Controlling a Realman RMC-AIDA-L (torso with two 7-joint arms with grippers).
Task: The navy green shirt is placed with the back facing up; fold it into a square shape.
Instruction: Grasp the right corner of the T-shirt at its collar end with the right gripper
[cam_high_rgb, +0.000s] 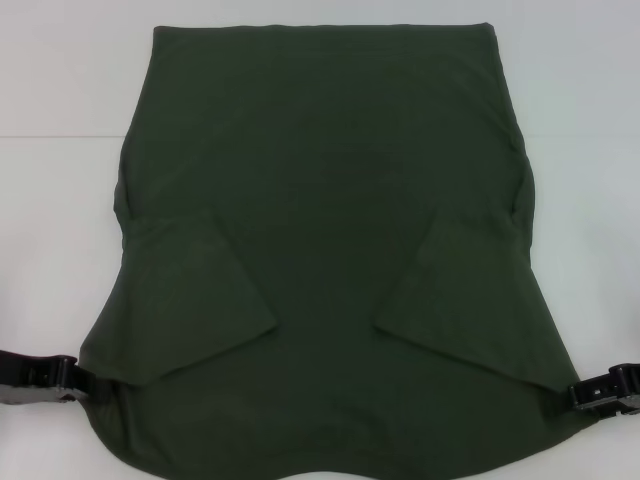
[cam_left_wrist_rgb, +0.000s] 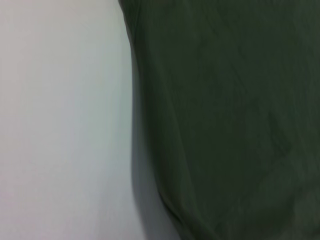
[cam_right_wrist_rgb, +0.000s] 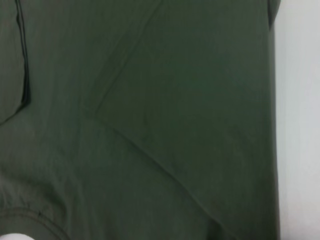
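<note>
From the head view, the navy green shirt (cam_high_rgb: 330, 240) is spread back-up across the white tabletop (cam_high_rgb: 60, 120), hem at the far side, collar end nearest the robot. Both sleeves are already folded inward onto the body, lying as two slanted flaps. The left claw (cam_high_rgb: 78, 381) sits low at the shirt's left near corner, right at the cloth edge, and the right claw (cam_high_rgb: 578, 397) mirrors it at the right near corner. Whether either claw has its fingers apart or pinched on fabric, I cannot tell; the tips are lost against the dark cloth.

Over to the left wrist view: just the shirt's side edge (cam_left_wrist_rgb: 225, 120) running against bare tabletop (cam_left_wrist_rgb: 60, 120), cloth flat, no fingers visible.

Right wrist view now: the folded sleeve's crease (cam_right_wrist_rgb: 150, 115) crossing the shirt, a strip of tabletop (cam_right_wrist_rgb: 300, 120) beside it, and again no fingers in sight.

My read is that the next job is taking the shoulder corners and carrying the near end toward the hem. To do it well, both claws want a firm hold through both layers, a lift together at equal height, and an even carry so the tucked sleeves don't slip out and the edges land square.
</note>
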